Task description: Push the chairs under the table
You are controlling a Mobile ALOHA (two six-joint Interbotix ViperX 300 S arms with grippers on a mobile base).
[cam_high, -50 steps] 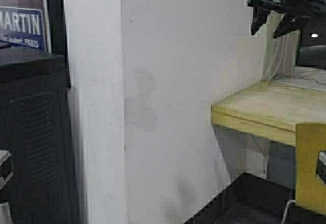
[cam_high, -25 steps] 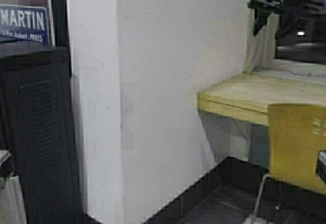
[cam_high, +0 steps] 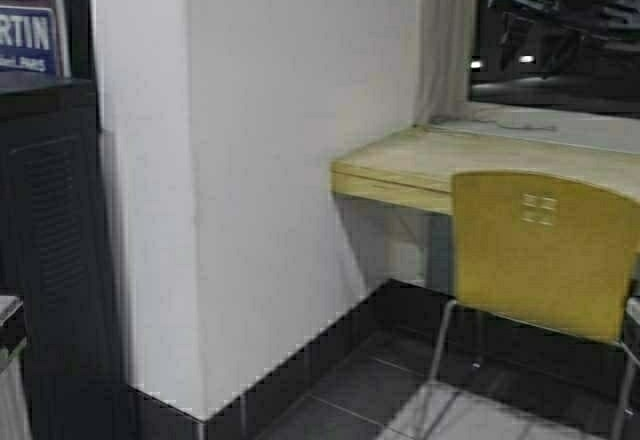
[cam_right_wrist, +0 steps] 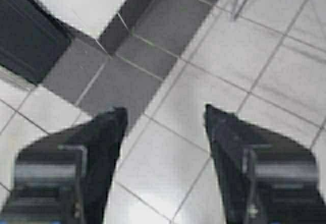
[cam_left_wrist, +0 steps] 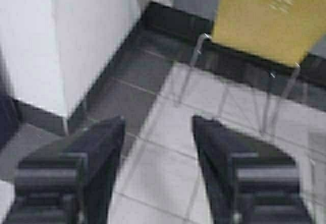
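One yellow-tan chair (cam_high: 545,250) with a curved back and thin chrome legs stands at the right, its back toward me, in front of the pale wood table (cam_high: 420,165). Its seat reaches under the top. The left wrist view shows the same chair (cam_left_wrist: 265,18) ahead, well beyond my left gripper (cam_left_wrist: 158,127), which is open over the pale floor tiles and holds nothing. My right gripper (cam_right_wrist: 164,114) is also open and holds nothing above the tiles; a chrome chair leg (cam_right_wrist: 238,0) shows far ahead of it. Neither gripper touches the chair.
A white wall pillar (cam_high: 280,160) juts out left of the table. A black cabinet (cam_high: 50,240) with a blue sign (cam_high: 25,35) stands at the far left. A dark window (cam_high: 560,60) runs above the table. Dark floor tiles (cam_right_wrist: 127,76) border the pillar.
The robot has moved: the whole scene has slid left in the high view. The chair, first only an edge at the right border, now shows almost whole.
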